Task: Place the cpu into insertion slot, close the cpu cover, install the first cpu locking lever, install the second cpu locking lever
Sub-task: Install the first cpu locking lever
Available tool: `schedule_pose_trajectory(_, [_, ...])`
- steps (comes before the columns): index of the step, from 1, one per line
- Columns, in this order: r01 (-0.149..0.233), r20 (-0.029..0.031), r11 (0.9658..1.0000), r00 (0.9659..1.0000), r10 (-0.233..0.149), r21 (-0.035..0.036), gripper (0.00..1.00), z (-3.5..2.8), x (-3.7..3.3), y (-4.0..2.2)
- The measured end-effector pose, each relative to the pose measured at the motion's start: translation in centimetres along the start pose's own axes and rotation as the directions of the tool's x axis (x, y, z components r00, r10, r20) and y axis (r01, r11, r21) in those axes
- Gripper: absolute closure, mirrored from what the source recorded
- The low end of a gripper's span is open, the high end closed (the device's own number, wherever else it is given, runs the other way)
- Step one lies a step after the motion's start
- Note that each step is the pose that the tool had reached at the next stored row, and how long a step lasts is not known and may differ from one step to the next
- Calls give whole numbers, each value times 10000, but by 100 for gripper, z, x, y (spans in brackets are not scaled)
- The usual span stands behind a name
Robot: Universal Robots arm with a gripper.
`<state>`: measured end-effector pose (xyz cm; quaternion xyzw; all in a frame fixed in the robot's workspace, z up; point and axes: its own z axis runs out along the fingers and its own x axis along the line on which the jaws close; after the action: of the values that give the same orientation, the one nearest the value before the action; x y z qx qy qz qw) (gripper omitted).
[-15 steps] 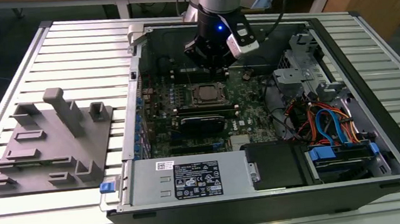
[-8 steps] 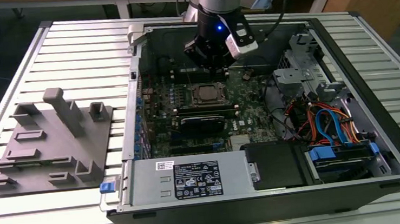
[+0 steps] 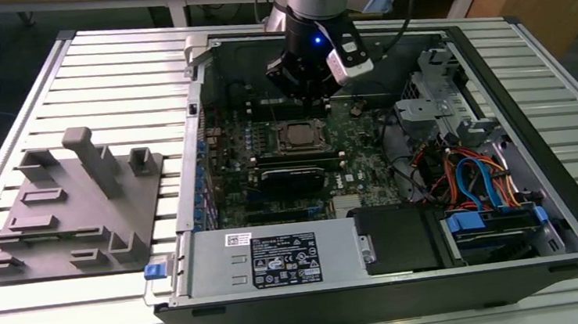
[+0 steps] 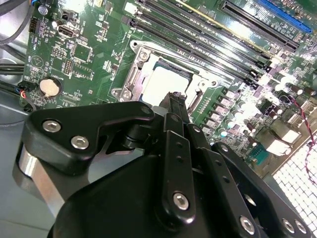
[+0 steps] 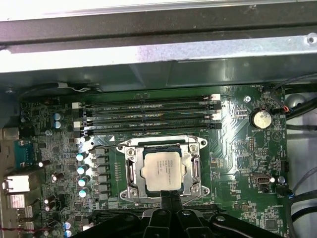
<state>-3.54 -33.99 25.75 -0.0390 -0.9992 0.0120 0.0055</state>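
One slatted table (image 3: 102, 60) carries case (image 3: 385, 299) and cpu (image 5: 161, 171).

It's a lab (slatted bench (image 3: 102, 60), opened computer (image 3: 385, 299))

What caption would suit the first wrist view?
Gripper beside the cpu, framed by its silver cpu cover.

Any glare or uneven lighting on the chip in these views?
Second wrist view: glare washes the small square silver-grey cpu nearly white. First wrist view: the cpu is evenly lit, while the grey metal case wall glares. Exterior view: the cpu looks dull, without glare.
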Motion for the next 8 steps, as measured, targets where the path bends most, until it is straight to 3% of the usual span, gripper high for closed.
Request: schedule_pose_trajectory(8, [53, 1, 10000, 10000, -53, 1, 89, 0, 0, 0])
